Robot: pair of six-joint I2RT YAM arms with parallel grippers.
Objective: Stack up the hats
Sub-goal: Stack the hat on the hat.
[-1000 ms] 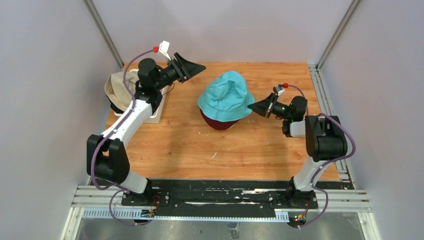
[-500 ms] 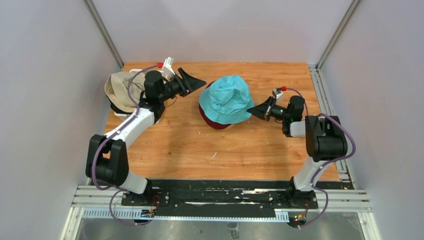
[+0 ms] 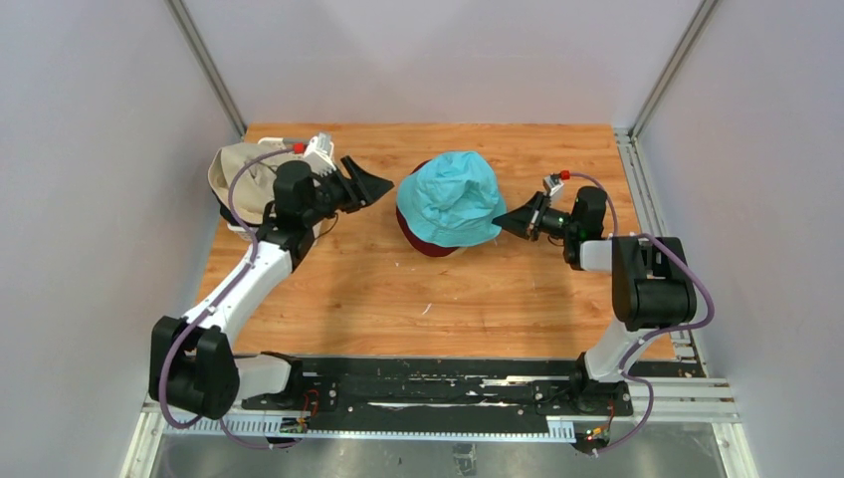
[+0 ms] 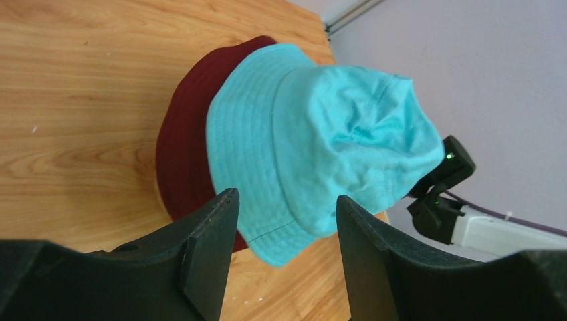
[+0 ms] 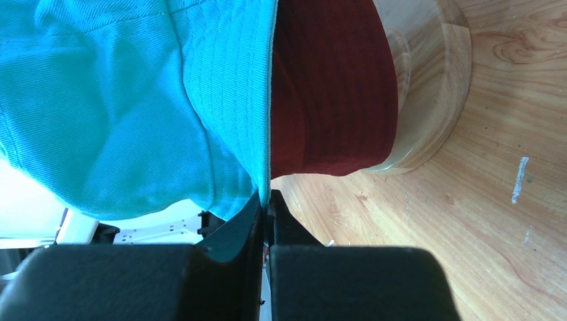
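Note:
A teal hat [image 3: 453,197] lies crumpled over a maroon hat [image 3: 423,239] at the table's middle. In the right wrist view the teal hat [image 5: 134,107] covers the maroon hat [image 5: 327,100], and its brim edge runs between my right gripper's [image 5: 267,197] jaws, which are shut on it. That right gripper [image 3: 501,224] is at the hats' right side. My left gripper [image 3: 383,184] hovers open just left of the pile; in its wrist view the teal hat [image 4: 321,140] and maroon hat [image 4: 184,154] lie beyond the left gripper [image 4: 287,200], with nothing between the jaws. A beige hat [image 3: 239,171] sits at far left.
A wooden stand [image 5: 428,87] shows under the maroon hat. Something dark [image 3: 230,212] lies beneath the beige hat. Metal rails [image 3: 637,189] border the table's right edge, and grey walls close in on both sides.
My left arm has swung down and toward the hat pile, its gripper still open. The teal hat has settled slightly lower over the maroon hat. The right gripper has stayed shut.

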